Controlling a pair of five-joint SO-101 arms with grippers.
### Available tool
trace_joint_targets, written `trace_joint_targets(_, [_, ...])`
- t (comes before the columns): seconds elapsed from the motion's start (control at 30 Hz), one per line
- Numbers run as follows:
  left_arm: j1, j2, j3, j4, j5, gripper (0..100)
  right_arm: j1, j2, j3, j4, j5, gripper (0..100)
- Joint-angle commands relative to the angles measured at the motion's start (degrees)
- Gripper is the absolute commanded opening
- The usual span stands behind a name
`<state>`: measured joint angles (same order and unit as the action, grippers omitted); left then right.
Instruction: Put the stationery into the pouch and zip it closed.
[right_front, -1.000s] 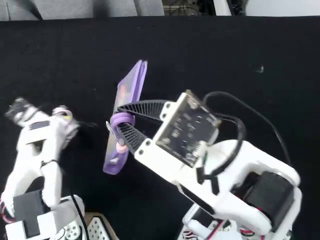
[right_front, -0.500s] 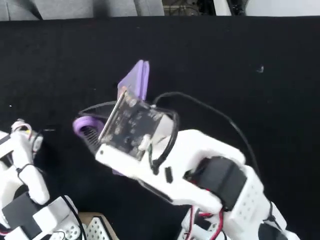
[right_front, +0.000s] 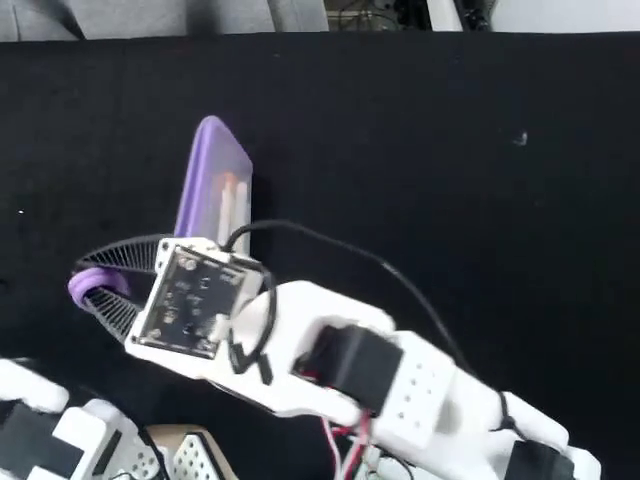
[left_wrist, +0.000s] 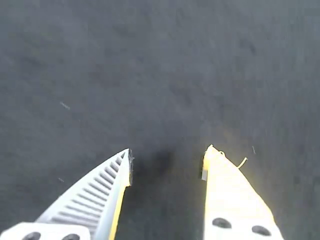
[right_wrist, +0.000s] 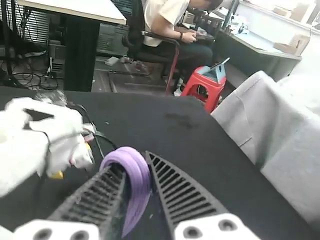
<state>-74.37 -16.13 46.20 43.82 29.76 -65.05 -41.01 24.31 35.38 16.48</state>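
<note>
Pouch (right_front: 212, 180) within grip of right hand (right_wrist: 135, 162)

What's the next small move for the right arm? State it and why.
Probably lower the pouch flat onto the table: the right gripper pinches its end, it sits tipped on edge, and the open left gripper holds nothing.

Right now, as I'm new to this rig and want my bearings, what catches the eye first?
The purple pouch stands out against the black table, left of centre in the high view. The right gripper is clamped on its near end, its white arm stretching across the foreground. The left gripper hangs open above the table.
</note>
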Motion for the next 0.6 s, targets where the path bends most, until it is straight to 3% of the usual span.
trace_joint_targets(0.0, [-5.58,-1.49,-5.76,-0.18,-3.25,24,-0.35,-0.31,5.49,-5.89,0.35,1.1])
trace_joint_targets(0.23, [-8.13,-1.49,-7.78,-0.18,-6.33,24,-0.35,-2.95,17.54,-10.11,0.26,1.1])
trace_joint_targets(0.4, [-6.81,-1.49,-7.25,0.09,-8.35,24,-0.09,-11.30,29.14,-10.11,0.26,1.1])
trace_joint_targets(0.57, [-3.47,-1.49,-5.14,-0.09,-11.25,24,4.92,-21.14,41.36,-9.41,0.26,1.1])
